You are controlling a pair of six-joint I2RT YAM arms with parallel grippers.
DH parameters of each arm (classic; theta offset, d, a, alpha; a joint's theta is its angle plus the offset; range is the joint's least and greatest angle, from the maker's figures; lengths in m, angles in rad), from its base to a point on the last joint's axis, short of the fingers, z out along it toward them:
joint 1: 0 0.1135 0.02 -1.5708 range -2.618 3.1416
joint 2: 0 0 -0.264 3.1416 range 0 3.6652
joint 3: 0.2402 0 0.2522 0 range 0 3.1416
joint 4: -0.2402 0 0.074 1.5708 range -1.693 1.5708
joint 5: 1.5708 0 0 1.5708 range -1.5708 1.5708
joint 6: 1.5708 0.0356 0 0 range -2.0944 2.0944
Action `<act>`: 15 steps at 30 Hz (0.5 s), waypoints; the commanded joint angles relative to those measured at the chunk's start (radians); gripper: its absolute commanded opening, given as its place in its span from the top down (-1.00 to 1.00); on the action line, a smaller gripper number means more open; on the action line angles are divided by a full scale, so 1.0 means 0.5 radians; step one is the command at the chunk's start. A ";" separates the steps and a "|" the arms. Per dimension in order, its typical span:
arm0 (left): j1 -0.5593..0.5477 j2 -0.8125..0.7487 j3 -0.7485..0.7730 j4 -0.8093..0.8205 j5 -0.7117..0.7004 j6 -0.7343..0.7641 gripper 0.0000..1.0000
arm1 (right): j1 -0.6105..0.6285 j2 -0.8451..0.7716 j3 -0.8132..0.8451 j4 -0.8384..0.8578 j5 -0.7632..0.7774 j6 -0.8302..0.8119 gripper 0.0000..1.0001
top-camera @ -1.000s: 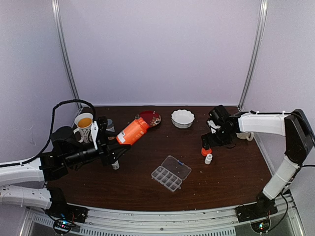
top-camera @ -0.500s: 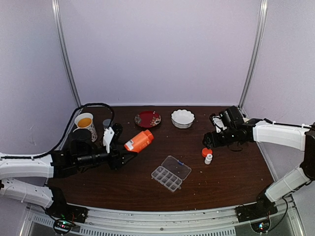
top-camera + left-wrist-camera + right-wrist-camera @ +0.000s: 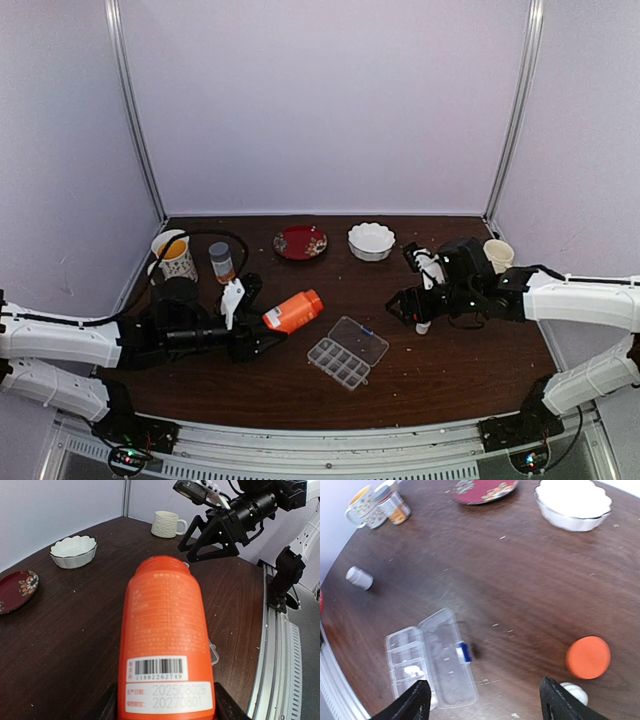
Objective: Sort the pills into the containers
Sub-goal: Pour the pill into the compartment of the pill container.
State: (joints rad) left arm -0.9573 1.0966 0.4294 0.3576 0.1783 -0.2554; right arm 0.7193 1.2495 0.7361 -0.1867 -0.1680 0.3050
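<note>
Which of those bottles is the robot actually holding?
The big orange bottle, gripped on its side by the left gripper. The small brown bottle stands beside the mug; the tiny white one sits by the orange cap.

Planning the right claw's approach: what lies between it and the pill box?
Nothing but bare table separates the right claw from the pill box, as the top view shows.

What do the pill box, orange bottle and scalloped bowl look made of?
The pill box looks clear glossy plastic: the table shows through. The orange bottle seems smooth opaque plastic with a printed label. The scalloped bowl is probably glazed white ceramic, given its sheen.
</note>
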 commanded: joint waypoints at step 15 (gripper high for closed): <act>-0.157 0.131 -0.078 0.021 0.006 -0.188 1.00 | 0.452 0.460 -0.228 0.777 -0.009 0.237 0.20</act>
State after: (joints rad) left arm -1.0298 1.1759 0.4194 0.3202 0.2039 -0.3218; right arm 0.9142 1.4559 0.6231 0.1131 -0.2508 0.4168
